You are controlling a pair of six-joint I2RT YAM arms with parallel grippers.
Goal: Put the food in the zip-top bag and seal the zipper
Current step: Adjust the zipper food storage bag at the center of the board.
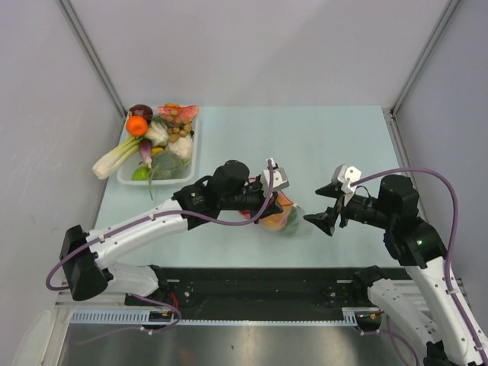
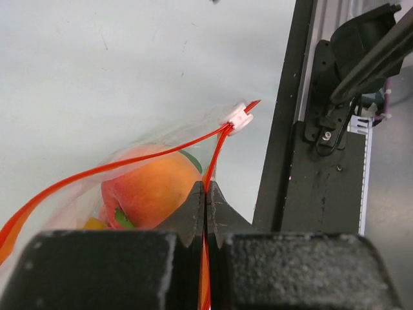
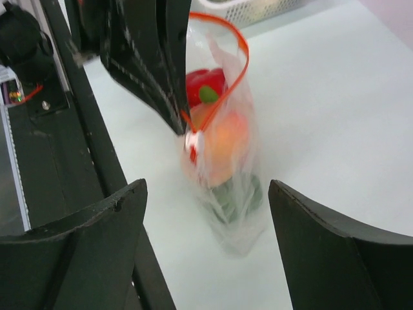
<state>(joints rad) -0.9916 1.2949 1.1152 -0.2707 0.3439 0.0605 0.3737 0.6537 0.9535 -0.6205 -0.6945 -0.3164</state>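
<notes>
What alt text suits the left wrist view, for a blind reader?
The left pincer is shut on the zip-top bag's red zipper, short of its white slider; an orange toy fruit lies inside.

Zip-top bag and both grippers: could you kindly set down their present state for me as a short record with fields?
left gripper: shut, pinching the zipper at one side of the bag's mouth
right gripper: open, holding nothing, facing the bag but apart from it
zip-top bag: upright, mouth upward
zipper state: unsealed, its two strips parted in a loop, white slider at one end
food in bag: orange fruit, red piece, something green beneath
tray: holds more food, far left of the table
</notes>
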